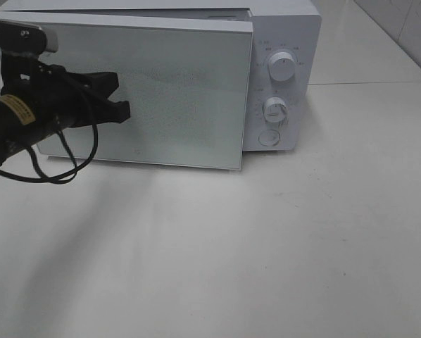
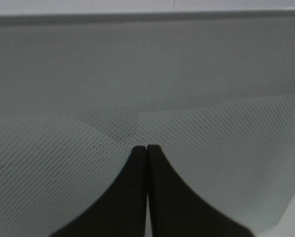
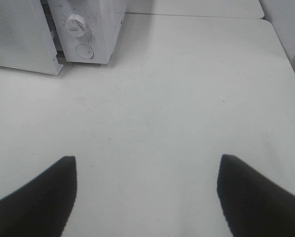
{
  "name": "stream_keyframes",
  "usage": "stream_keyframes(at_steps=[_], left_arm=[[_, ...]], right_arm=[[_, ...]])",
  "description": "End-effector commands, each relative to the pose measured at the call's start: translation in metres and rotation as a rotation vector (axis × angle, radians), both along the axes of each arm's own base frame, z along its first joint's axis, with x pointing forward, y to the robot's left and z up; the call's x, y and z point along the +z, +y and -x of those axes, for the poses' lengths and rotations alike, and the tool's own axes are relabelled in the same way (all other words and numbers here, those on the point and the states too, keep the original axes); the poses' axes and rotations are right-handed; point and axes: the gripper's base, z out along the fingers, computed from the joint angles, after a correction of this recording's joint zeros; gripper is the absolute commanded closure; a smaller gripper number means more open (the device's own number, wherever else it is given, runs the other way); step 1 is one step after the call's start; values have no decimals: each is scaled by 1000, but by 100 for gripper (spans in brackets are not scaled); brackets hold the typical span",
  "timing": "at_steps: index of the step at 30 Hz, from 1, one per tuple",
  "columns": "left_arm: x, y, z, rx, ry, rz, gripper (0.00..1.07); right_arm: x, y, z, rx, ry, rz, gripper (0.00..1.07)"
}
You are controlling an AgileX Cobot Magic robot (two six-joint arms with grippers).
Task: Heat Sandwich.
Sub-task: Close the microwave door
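Holding my left claw [image 2: 146,148] pinched together at the microwave door [image 1: 182,91], my right claw [image 3: 147,159] gaping empty above the surface [image 3: 187,98].

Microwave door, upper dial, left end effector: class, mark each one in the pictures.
Microwave door [image 1: 175,98]: exterior high view, middle of its dotted panel.
Upper dial [image 1: 281,67]: exterior high view, centre of the knob.
Left end effector [image 2: 146,147]: left wrist view, where the shut fingertips meet.

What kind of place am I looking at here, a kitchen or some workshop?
Probably a robot test bench staged like a kitchen: a white microwave with two dials stands on a plain white table, and a black left gripper hovers at its door.
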Motion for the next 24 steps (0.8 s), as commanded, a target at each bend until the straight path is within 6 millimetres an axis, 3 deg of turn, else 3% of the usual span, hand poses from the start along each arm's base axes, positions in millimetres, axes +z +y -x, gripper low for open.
stream_keyframes(at_steps=[1, 9, 24], left_arm=[[6, -13, -8, 4, -10, 1, 107], [11, -48, -25, -30, -6, -5, 107], [15, -73, -59, -24, 4, -3, 107]], right_arm=[[0, 0, 3, 0, -41, 1, 33], [0, 0, 3, 0, -41, 1, 33], [0, 0, 3, 0, -41, 1, 33]])
